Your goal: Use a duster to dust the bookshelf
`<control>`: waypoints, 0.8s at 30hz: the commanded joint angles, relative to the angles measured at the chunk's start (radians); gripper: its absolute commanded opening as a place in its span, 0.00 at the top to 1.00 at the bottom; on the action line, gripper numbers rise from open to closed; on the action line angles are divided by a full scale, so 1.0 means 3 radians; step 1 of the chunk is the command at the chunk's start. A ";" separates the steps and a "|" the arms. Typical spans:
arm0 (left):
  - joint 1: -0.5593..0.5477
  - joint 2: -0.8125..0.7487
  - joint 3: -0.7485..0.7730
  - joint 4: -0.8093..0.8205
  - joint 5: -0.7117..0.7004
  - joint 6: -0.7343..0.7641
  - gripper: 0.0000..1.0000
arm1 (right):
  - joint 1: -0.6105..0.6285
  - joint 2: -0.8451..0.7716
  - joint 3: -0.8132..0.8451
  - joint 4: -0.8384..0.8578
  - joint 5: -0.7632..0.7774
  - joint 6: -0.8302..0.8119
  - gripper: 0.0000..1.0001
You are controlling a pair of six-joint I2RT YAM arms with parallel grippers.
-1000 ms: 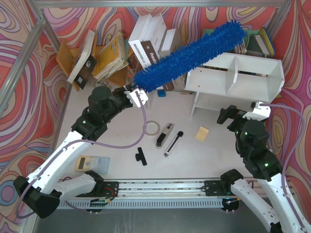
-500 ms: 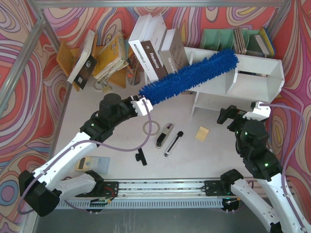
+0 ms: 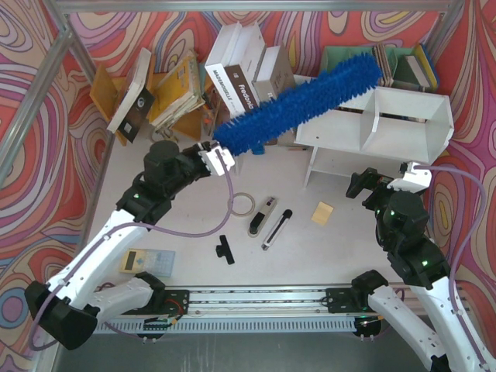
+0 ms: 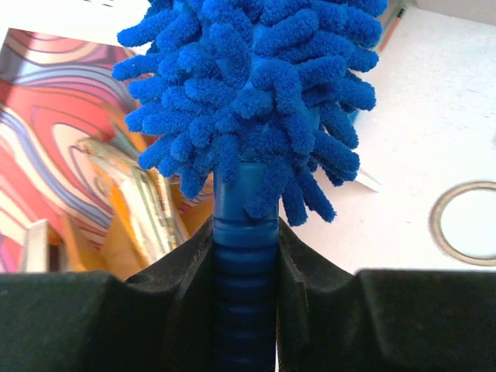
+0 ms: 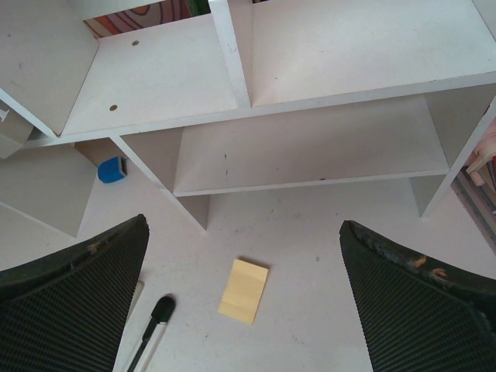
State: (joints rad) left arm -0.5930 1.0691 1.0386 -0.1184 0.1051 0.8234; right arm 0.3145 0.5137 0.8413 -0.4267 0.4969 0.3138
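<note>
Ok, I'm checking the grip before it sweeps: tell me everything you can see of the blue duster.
The duster is bright blue: a long fluffy head of microfibre-like strands on a ribbed handle. The left gripper is shut on that handle. The head slants away rightward, its tip over the bookshelf; whether it touches is unclear.

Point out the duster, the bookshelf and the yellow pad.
duster (image 3: pixel 298 107), top view, middle of the fluffy head.
bookshelf (image 3: pixel 411 132), top view, its upper white board.
yellow pad (image 5: pixel 243 291), right wrist view, its centre.
</note>
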 commanded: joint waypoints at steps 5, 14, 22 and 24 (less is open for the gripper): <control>0.0369 -0.0131 0.0320 0.0148 0.0502 0.0323 1.00 | 0.0000 0.0036 -0.0002 0.0098 0.0035 -0.0036 0.01; 0.0822 0.0046 0.0495 0.0285 0.1148 0.0597 1.00 | -0.0001 0.0105 -0.0002 0.0081 0.0065 -0.0042 0.01; 0.1109 0.0323 0.0644 0.0442 0.1686 0.0724 1.00 | 0.0000 0.0229 0.0016 0.0062 0.0162 -0.0044 0.01; 0.1151 0.0412 0.0675 0.0512 0.1764 0.0727 1.00 | -0.0001 0.0256 0.0011 0.0072 0.0181 -0.0057 0.01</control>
State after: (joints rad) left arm -0.2794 1.1595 1.2034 -0.0776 0.5251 1.0332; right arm 0.3145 0.5785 0.8413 -0.4263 0.5152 0.3111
